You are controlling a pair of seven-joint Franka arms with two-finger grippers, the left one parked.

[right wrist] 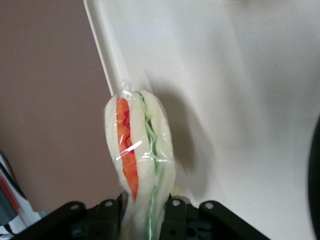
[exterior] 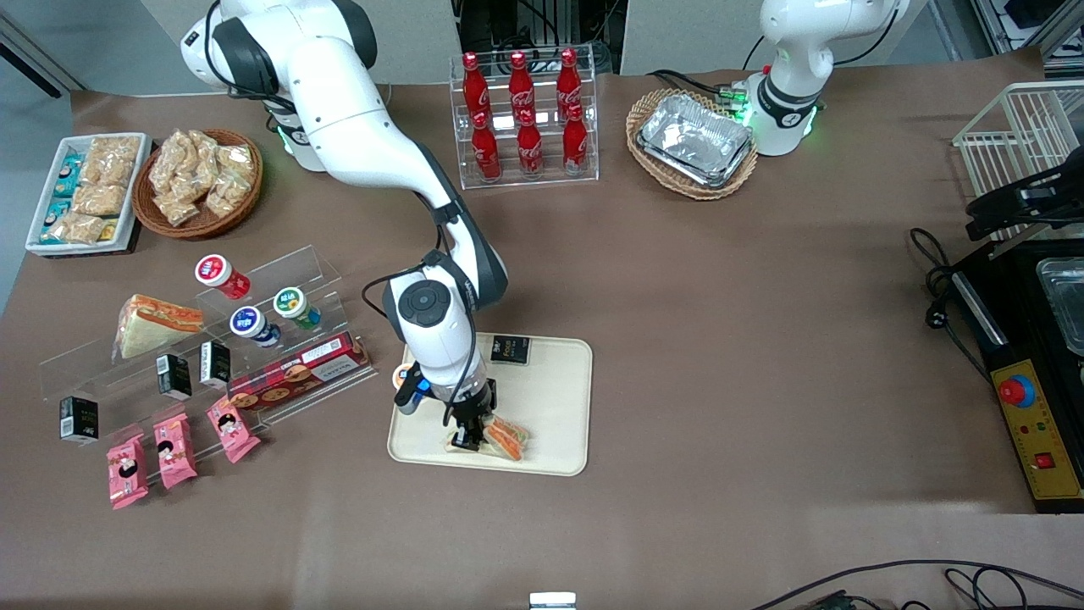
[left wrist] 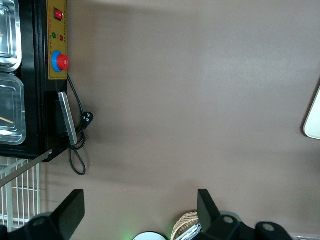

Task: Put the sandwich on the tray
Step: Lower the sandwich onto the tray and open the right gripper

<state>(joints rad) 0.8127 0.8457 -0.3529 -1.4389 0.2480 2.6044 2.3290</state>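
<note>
My right gripper [exterior: 471, 435] is opening to let go of the wrapped wedge sandwich [exterior: 506, 437], white bread with orange and green filling. The sandwich is at the near edge of the cream-beige tray [exterior: 555, 398]. In the right wrist view the sandwich [right wrist: 140, 150] is between the black fingers [right wrist: 172, 220], standing over the tray floor [right wrist: 240, 90] close to its rim. Whether it rests on the tray I cannot tell.
A second wedge sandwich [exterior: 154, 324] lies on the clear acrylic shelf [exterior: 279, 280] with small bottles and cartons. A black packet [exterior: 511, 349] lies on the tray's farther part. Cola bottles [exterior: 525, 119], snack baskets [exterior: 196, 182] and a foil-tray basket [exterior: 693, 144] stand farther away.
</note>
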